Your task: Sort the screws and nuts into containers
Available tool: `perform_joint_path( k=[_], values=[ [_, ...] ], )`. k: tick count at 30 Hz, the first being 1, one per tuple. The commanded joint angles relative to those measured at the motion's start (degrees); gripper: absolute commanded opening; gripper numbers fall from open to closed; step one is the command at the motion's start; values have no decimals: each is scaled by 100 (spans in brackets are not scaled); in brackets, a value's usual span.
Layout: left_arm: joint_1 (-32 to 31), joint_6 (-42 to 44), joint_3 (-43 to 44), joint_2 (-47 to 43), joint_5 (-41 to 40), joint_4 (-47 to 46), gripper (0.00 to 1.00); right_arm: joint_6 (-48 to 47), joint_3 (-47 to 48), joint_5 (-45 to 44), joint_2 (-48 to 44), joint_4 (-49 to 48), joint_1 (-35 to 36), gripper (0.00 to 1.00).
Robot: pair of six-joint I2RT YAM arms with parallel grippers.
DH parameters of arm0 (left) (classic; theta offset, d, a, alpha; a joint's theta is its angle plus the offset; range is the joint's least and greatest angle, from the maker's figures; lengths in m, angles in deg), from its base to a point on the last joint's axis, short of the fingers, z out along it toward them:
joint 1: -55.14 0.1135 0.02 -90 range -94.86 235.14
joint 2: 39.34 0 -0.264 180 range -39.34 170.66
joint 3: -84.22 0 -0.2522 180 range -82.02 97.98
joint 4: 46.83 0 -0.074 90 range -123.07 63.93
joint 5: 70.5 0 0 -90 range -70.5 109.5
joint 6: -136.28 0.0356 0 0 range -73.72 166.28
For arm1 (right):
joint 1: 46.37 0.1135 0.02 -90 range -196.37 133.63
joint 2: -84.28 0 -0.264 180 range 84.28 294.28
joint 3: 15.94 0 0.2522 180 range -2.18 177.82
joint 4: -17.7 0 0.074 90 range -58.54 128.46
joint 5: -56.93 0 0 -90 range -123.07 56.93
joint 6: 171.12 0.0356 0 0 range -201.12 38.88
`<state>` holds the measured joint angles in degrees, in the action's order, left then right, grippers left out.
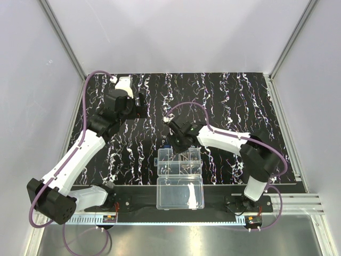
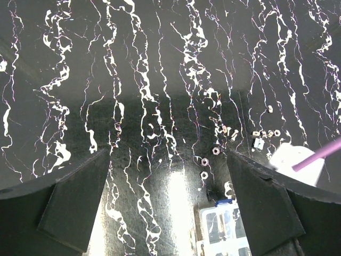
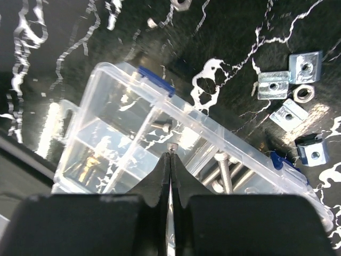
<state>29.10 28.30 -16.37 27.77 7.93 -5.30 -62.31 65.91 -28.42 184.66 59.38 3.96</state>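
Observation:
My right gripper is shut on a tiny silvery screw, whose head pokes out past the fingertips. It hangs over a container of the clear organizer box, where another small screw lies. The neighbouring compartment holds longer screws. Loose nuts and small screws lie on the black mat beyond the box. My left gripper stands open above the mat, at the far left in the top view, with nothing between its fingers.
The box's undivided clear lid lies open toward the near table edge. Square silvery nuts and a round one sit on the mat beyond the box. The black mat carries white streaks.

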Motion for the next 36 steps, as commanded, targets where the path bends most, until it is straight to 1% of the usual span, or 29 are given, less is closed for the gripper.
perform_joint_path(
  k=[1, 3, 4, 6, 7, 10, 12, 13, 14, 15, 16, 17, 18, 21, 23, 27, 36],
  values=[
    [-24, 13, 185, -146, 33, -140, 99, -123, 256, 80, 78, -6, 91, 10],
    [-24, 14, 194, -146, 15, -131, 99, -132, 301, -7, 17, 29, 91, 18],
    [-15, 22, 194, -137, 6, -123, 99, -140, 362, -25, -9, 46, 83, 27],
    [-24, 22, 194, -146, 6, -123, 99, -158, 458, -51, -53, 160, 91, 39],
    [-15, 22, 194, -146, 6, -123, 99, -141, 572, -69, -80, 187, 83, 46],
    [-24, 22, 194, -146, 6, -123, 99, -141, 819, -148, -176, 292, 74, 51],
    [-24, 22, 194, -154, -3, -123, 99, -53, 1107, -437, -142, 415, 65, 56],
    [-24, 31, 194, -155, -12, -114, 99, -27, 1223, -725, -107, 485, 30, 57],
    [-15, 31, 194, -155, -12, -123, 99, -9, 1354, -1102, 59, 634, -5, 58],
    [-24, 31, 194, -155, -20, -123, 99, 96, 1573, -1280, 174, 688, -57, 58],
    [-24, 31, 203, -146, -38, -123, 99, 184, 1680, -1395, 271, 740, -275, 56],
    [-15, 31, 194, -154, -29, -123, 99, 306, 1776, -1422, 524, 828, -399, 54],
    [-24, 40, 194, -155, -47, -123, 99, 595, 1917, -1353, 657, 846, -566, 50],
    [-15, 57, 194, -181, -99, -114, 99, 992, 1936, -1203, 1071, 663, -963, 42],
    [-24, 66, 185, -172, -170, -105, 99, 1028, 1962, -1237, 1255, 531, -998, 42],
    [-24, 75, 194, -163, -187, -105, 99, 1002, 2242, -1431, 1519, 565, -998, 41],
    [-24, 66, 194, -190, -170, -114, 99, 1072, 2410, -1581, 1933, 442, -998, 41]
  ],
)
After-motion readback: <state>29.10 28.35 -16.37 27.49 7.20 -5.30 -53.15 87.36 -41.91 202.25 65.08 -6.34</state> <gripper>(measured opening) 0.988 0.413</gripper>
